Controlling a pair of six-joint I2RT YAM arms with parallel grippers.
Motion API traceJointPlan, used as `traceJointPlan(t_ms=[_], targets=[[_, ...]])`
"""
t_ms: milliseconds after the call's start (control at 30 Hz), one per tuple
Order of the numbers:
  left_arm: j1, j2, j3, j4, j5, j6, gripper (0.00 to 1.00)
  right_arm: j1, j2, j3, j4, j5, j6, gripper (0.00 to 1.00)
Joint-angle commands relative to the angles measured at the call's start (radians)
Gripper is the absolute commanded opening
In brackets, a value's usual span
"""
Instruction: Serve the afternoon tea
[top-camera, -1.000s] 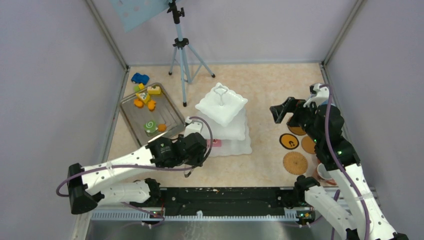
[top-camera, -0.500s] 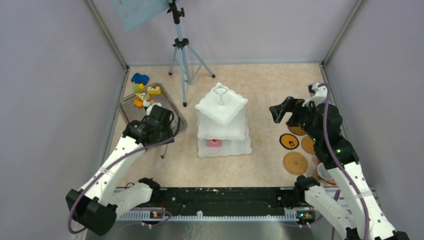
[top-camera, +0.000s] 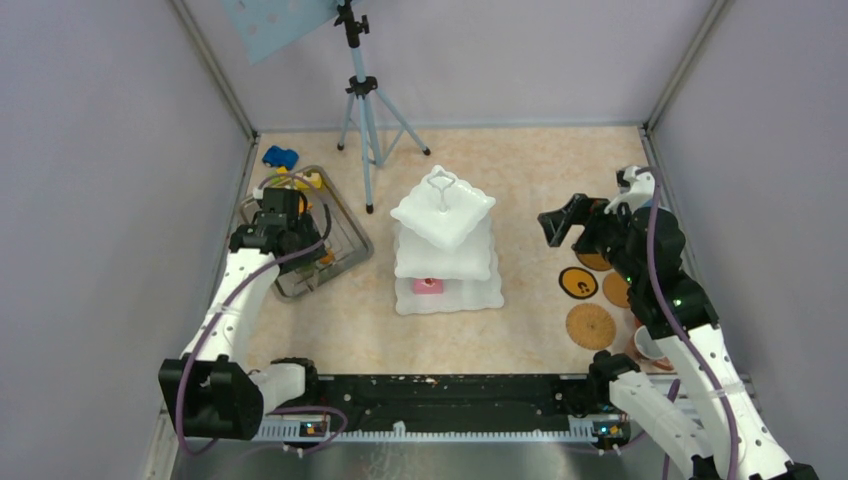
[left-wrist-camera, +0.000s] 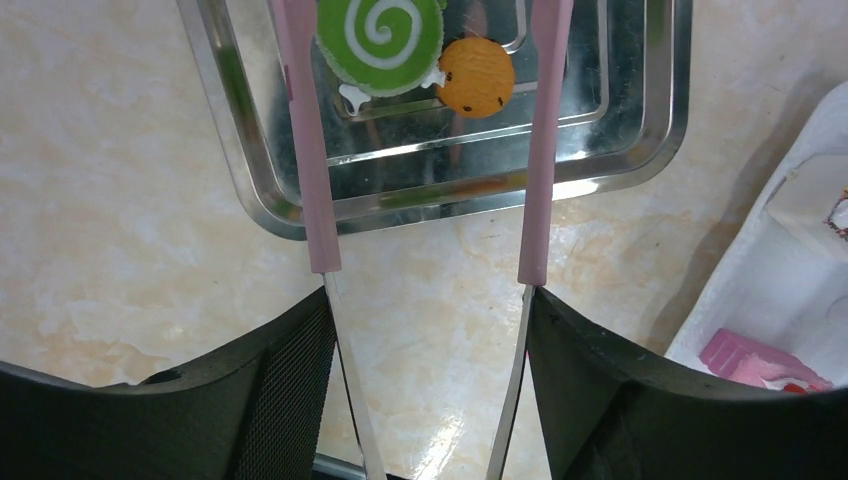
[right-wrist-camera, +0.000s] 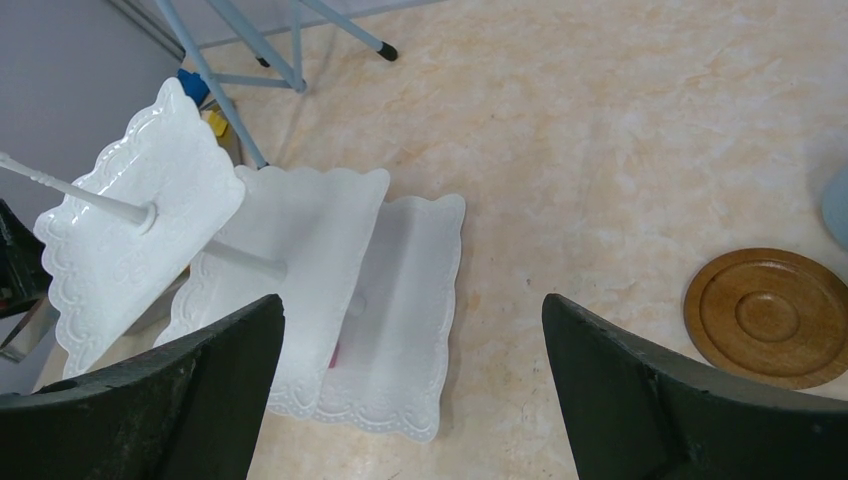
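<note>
Pastries lie along the left edge of the bench in a rectangular steel tray (top-camera: 342, 243) that runs toward the far-left corner, with a small blue toy car (top-camera: 280, 157) just beyond it. The left hand (left-wrist-camera: 422, 40) hangs over the tray's near end, its pink-sleeved fingers (left-wrist-camera: 310, 150) spread wide and holding nothing. They straddle a round green toy pastry with a white swirl (left-wrist-camera: 380, 30) and a small orange round toy pastry (left-wrist-camera: 477, 75) that touches it. That spread looks chosen to drop around one of the pair, so I judge the step in hand to be a pick for the stand. Yellow and orange pieces (top-camera: 303, 181) sit at the tray's far end.

In the middle of the bench the white three-tier square scalloped stand (top-camera: 445, 215) is upright, with a pink toy pastry (top-camera: 428, 286) on the near side of its bottom tier. The upper tiers look bare as far as they show.

Toward the right edge, the right hand (right-wrist-camera: 410, 310) is raised and faces the stand, jaws wide apart and empty, seemingly parked clear of the left arm. Round coasters lie flat by that edge, a woven brown one (top-camera: 590, 325) and an orange one with a dark rim and a dark mark (top-camera: 578, 283) among them. A pinkish mug (top-camera: 650, 345) sits near the near-right corner, mostly hidden by the arm. The coasters I can see whole carry no mug, so the tea side seems not yet begun.
</note>
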Motion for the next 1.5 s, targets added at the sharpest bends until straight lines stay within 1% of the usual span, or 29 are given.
traceJointPlan(t_ms=[0,300,433,600,800,967,1067,1133,1233,1333,1400,1467], targets=[[0.008,0.010,-0.006,0.049,0.033,-0.004,0.73,0.009,-0.002,0.003,0.022,-0.019,-0.002,0.99],[0.015,0.057,-0.044,0.063,0.007,-0.066,0.74,0.007,-0.007,-0.001,0.024,-0.017,0.001,0.99],[0.022,0.063,-0.067,0.059,-0.011,-0.092,0.77,0.008,-0.009,0.001,0.017,-0.011,0.000,0.99],[0.030,0.082,-0.093,0.085,-0.006,-0.096,0.75,0.008,-0.010,-0.007,0.024,-0.008,0.000,0.99],[0.040,0.097,-0.113,0.119,-0.015,-0.079,0.67,0.009,-0.009,-0.006,0.024,-0.009,-0.001,0.99],[0.040,0.072,-0.115,0.117,-0.018,-0.075,0.56,0.009,-0.011,-0.006,0.022,-0.007,-0.001,0.99],[0.040,0.044,-0.073,0.084,-0.034,-0.049,0.51,0.008,-0.009,-0.008,0.025,-0.011,0.001,0.99],[0.039,0.037,-0.008,0.031,-0.024,-0.020,0.50,0.008,-0.009,-0.007,0.025,-0.011,0.002,0.99],[0.040,0.009,0.077,-0.013,0.040,0.030,0.50,0.007,-0.006,-0.005,0.023,-0.004,-0.005,0.99],[0.027,-0.037,0.114,-0.007,0.179,0.100,0.48,0.008,0.001,-0.005,0.026,0.003,-0.009,0.99],[-0.001,-0.065,0.128,-0.008,0.272,0.134,0.48,0.008,0.008,-0.004,0.029,0.005,-0.010,0.99],[-0.054,-0.093,0.138,0.004,0.309,0.163,0.48,0.008,0.014,-0.001,0.033,0.003,-0.008,0.99]])
